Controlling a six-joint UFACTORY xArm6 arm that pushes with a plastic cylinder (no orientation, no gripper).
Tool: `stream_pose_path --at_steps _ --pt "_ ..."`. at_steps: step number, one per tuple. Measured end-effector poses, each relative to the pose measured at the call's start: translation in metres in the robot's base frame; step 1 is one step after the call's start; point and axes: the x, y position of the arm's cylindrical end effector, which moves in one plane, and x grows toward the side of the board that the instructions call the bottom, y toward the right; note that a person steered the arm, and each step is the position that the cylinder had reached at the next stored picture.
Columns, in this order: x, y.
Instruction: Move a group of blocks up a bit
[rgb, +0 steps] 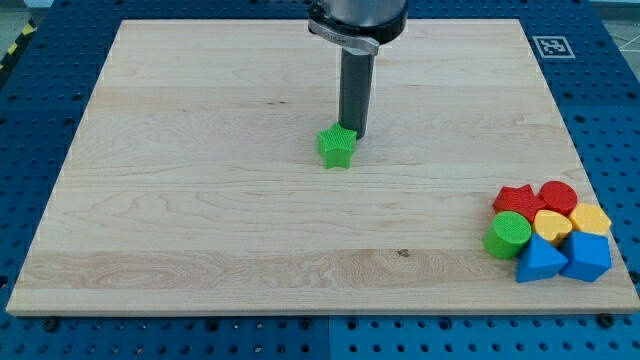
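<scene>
I am holding my tip against the upper right edge of the green star block in the middle of the table — touching it or just short of it, I cannot tell which. There are no fingers on this rig, only the bare rod, so nothing is being gripped.

The group I am meant to shift up is sitting well away from my tip, toward the view's bottom right corner: a red star block, a red cylinder, a yellow heart-like block, a yellow block, a green cylinder, a blue triangular block and a blue block.

The risks I am seeing — dragging the green star along when I leave, and approaching the cluster from its side, which would scatter it. It is lying close to the table's right and bottom edges, so a stray nudge could send a blue piece off.
</scene>
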Motion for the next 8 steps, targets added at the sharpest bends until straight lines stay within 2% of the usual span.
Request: stream_pose_path --at_steps 4,6,7,8 --pt "0.018 0.166" --pt "0.065 0.279" --pt "0.082 0.313" --pt "0.139 0.312"
